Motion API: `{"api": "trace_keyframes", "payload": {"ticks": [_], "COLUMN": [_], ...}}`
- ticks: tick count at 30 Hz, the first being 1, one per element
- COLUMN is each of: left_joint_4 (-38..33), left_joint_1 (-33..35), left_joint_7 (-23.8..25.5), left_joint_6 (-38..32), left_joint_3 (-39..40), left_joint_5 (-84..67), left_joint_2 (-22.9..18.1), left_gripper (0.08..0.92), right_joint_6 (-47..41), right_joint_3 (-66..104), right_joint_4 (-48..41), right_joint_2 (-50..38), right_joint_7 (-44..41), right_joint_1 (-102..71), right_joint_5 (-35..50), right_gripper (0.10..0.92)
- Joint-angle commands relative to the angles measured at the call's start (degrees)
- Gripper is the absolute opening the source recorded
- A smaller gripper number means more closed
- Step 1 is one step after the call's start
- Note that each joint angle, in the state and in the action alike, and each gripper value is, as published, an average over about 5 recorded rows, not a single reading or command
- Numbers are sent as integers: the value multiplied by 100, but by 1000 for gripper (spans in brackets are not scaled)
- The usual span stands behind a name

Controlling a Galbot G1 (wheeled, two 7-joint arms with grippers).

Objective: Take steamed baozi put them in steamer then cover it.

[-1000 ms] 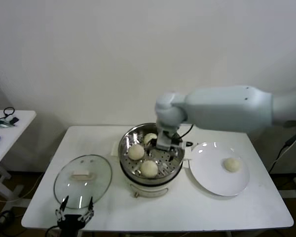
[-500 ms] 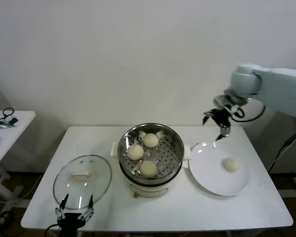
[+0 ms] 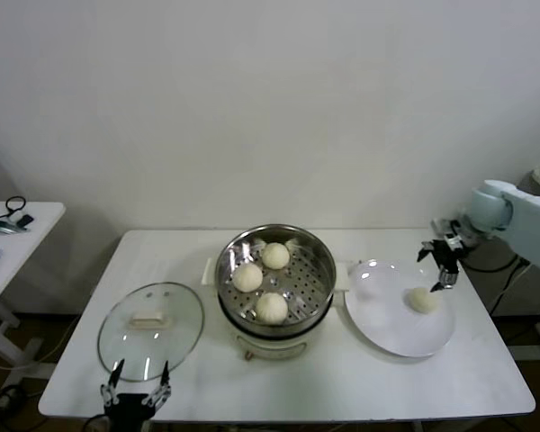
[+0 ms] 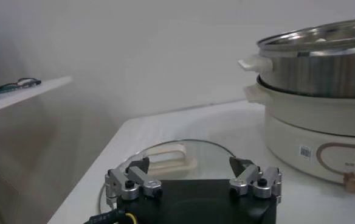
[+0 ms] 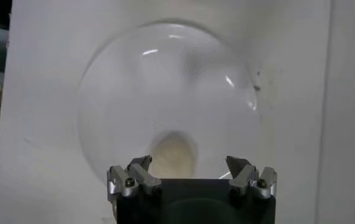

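Our right gripper (image 3: 442, 262) hangs with jaws spread, empty, over a baozi (image 3: 422, 300) on the plate (image 3: 387, 328). Further left, three buns lie in the steamer (image 3: 317, 261); beyond, the cover (image 3: 180, 310) lies flat on the white table (image 3: 342, 382), our left gripper (image 3: 135, 389), also released, at its near edge. A pale wall (image 3: 252, 108) rises behind.

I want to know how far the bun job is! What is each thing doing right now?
Steamer: uncovered, three baozi inside.
Last baozi: on the plate.
Cover: flat on the table, beside the steamer.
Right end effector: open, empty, above the last baozi.
Left end effector: open, empty, near the cover.
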Motion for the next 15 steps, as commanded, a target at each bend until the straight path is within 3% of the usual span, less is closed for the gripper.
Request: {"api": "trace_keyframes", "payload": {"ticks": [1,15], "left_joint_4": [1,57], "left_joint_1": [2,14], "left_joint_7": [-1,-14], "left_joint_6": [3,0], "left_joint_3": [-1,-26], "left_joint_5": [16,16], "left_joint_2": [-12,-46], "left_gripper": [823,823], "right_joint_6": [-56,-14], "right_joint_3": [1489,1638], "right_joint_4": [-1207,-1586], "right_joint_2": [253,790], "right_joint_7": [58,162], "right_joint_1": [-1758,-1900], "right_joint_5": [-787,-804], "right_gripper": [823,823]}}
